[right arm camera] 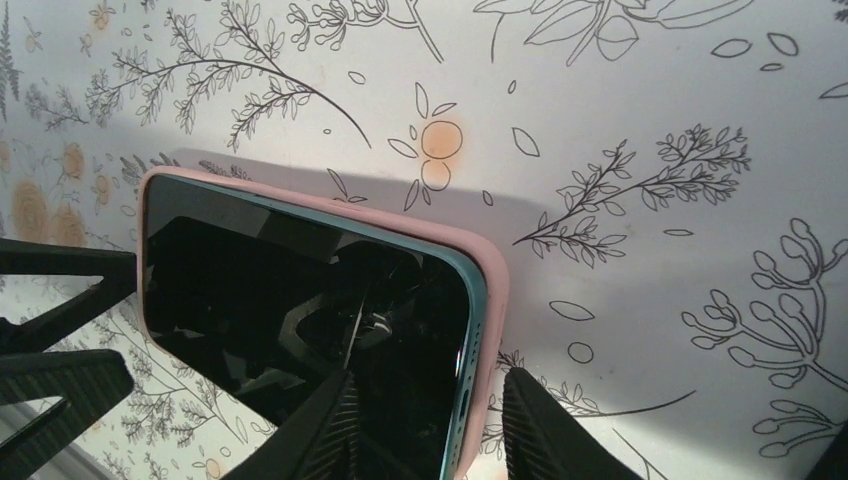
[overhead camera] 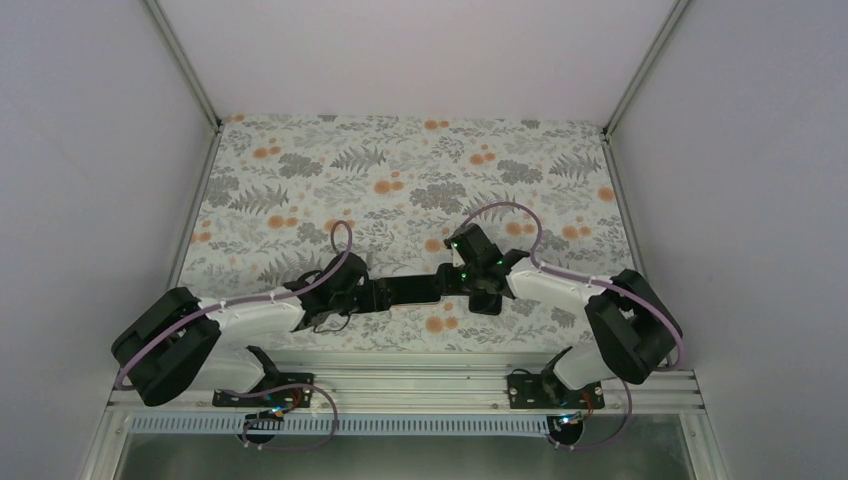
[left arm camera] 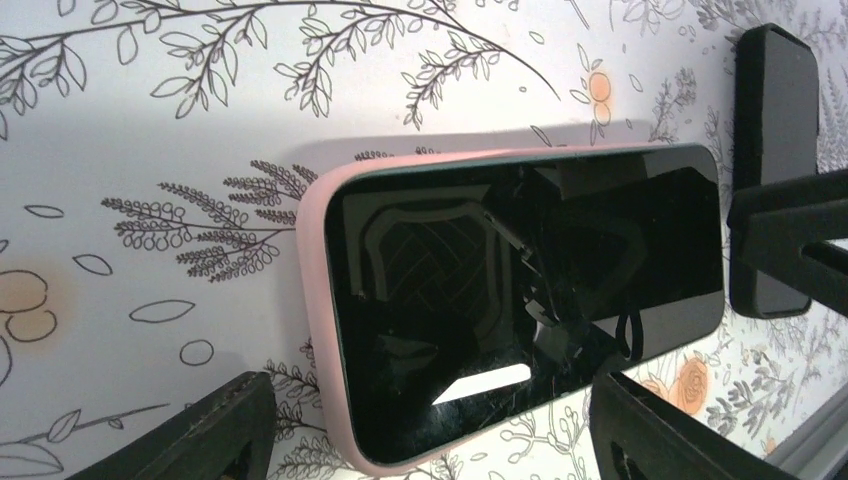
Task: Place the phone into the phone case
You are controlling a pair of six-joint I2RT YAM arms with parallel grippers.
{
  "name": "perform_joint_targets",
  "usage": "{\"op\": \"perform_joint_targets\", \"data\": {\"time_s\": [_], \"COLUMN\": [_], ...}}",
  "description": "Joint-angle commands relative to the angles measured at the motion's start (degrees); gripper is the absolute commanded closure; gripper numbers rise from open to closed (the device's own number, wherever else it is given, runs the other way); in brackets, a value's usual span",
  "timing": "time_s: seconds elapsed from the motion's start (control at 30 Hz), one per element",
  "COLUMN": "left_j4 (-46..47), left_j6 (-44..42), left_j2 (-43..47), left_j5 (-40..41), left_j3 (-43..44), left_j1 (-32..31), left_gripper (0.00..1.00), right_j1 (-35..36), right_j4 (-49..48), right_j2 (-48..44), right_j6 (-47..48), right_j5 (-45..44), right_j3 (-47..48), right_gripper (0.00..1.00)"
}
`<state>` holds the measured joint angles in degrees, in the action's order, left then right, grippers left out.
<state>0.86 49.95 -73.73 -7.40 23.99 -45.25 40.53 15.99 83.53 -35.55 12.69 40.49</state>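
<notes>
A phone (left arm camera: 520,280) with a black screen lies face up in a pink case (left arm camera: 312,260) on the floral cloth, between the two grippers in the top view (overhead camera: 410,288). My left gripper (left arm camera: 430,410) is open, its fingers wide apart on either side of the phone's near corner, not touching it. My right gripper (right arm camera: 432,390) is open at the other end. One finger is over the screen and the other is just outside the case rim (right arm camera: 490,290). The phone's blue edge (right arm camera: 470,350) stands proud of the case there.
The floral cloth (overhead camera: 400,180) covers the table, with white walls on three sides. A metal rail (overhead camera: 420,395) runs along the near edge by the arm bases. A finger of the right gripper (left arm camera: 775,150) shows at the right of the left wrist view.
</notes>
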Motion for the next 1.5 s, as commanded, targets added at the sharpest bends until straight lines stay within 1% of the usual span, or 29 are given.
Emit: {"op": "perform_joint_targets", "data": {"time_s": [0.0, 0.17, 0.37, 0.5, 0.67, 0.83, 0.9, 1.17, 1.47], "left_j4": [-1.98, -1.8, -1.11, -0.86, -2.06, -3.84, -4.74, -7.91, -8.53], "left_j6": [-0.8, -1.17, -1.17, -1.09, -1.0, -1.13, -1.24, -1.61, -1.78], "left_j2": [-1.93, -3.74, -5.3, -6.23, -5.92, -5.09, -4.68, -3.58, -4.17], "left_j5": [1.78, 1.8, 1.39, 1.17, 2.43, 3.83, 4.53, 7.03, 7.4], "left_j3": [1.73, 2.25, 2.19, 2.36, 2.18, 1.94, 2.1, 2.55, 2.86], "left_j1": [-0.36, -0.52, -1.08, -1.7, -2.1, -2.12, -2.16, -2.12, -2.12], "left_gripper": [0.23, 0.3, 0.34, 0.35, 0.37, 0.37, 0.37, 0.37, 0.36], "right_j1": [1.28, 2.36, 4.18, 5.8, 6.52, 6.45, 5.98, 5.48, 5.31], "right_j4": [-0.08, -1.48, -2.6, -2.61, -0.9, 3.12, 4.22, 4.19, 1.02], "right_j2": [0.8, 3.06, 5.96, 7.97, 8.24, 4.7, 3.38, 0.73, 3.1], "right_j6": [0.26, 0.27, -0.17, -0.27, 0.38, 1.47, 1.83, 1.74, 1.34], "right_j5": [-1.73, -0.69, -0.02, -0.05, -1.45, -5.33, -6.39, -5.43, -4.48], "right_j3": [-0.16, 0.98, 3.08, 5.46, 6.49, 5.86, 5.06, 0.71, -0.68], "right_gripper": [0.68, 0.77, 0.9, 0.93, 0.92, 0.8, 0.78, 0.78, 0.8]}}
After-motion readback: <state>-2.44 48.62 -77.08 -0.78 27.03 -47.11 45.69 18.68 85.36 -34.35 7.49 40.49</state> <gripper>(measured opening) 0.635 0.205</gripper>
